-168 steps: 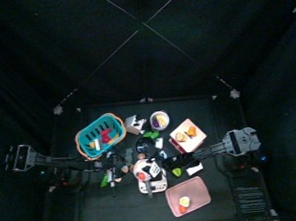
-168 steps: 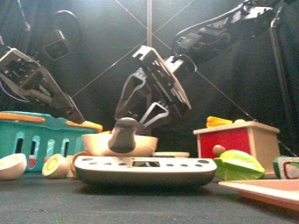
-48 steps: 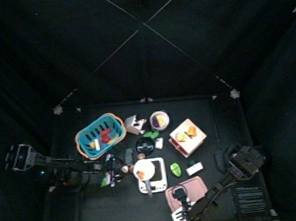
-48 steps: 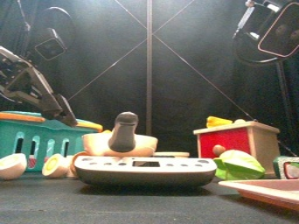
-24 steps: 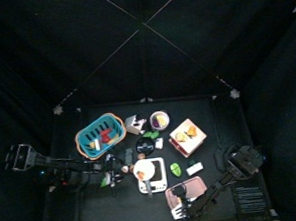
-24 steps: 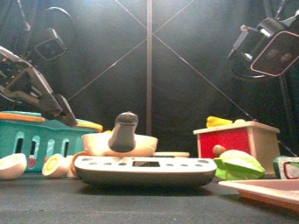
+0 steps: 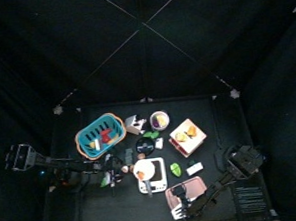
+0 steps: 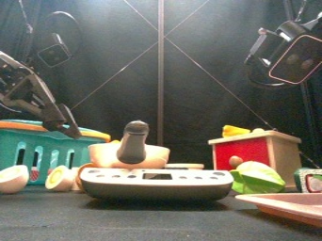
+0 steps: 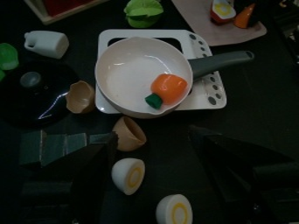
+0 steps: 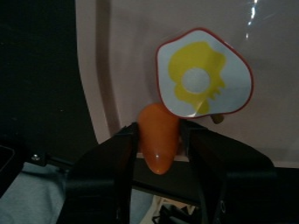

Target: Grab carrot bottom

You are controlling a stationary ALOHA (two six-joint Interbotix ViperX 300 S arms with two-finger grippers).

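The carrot (image 10: 158, 138) is a small orange piece lying on the salmon-pink tray (image 10: 117, 52), right beside a toy fried egg (image 10: 202, 74). My right gripper (image 10: 163, 133) hangs over the tray (image 7: 193, 186) at the table's front right. It is open, with one jaw on each side of the carrot and only a thin gap to it. The left wrist view also shows the carrot (image 9: 243, 16) on the tray's corner. My left gripper (image 9: 149, 162) is open over the table's left middle and holds nothing.
A white pan (image 9: 140, 74) with an orange-and-green piece (image 9: 167, 87) sits on a white board at the centre. Egg halves (image 9: 126, 175) lie near it. A teal basket (image 7: 98, 134) stands back left and a red box (image 8: 251, 151) to the right.
The right wrist has sunk toward the tray since the earlier pictures. The left arm has stayed put.
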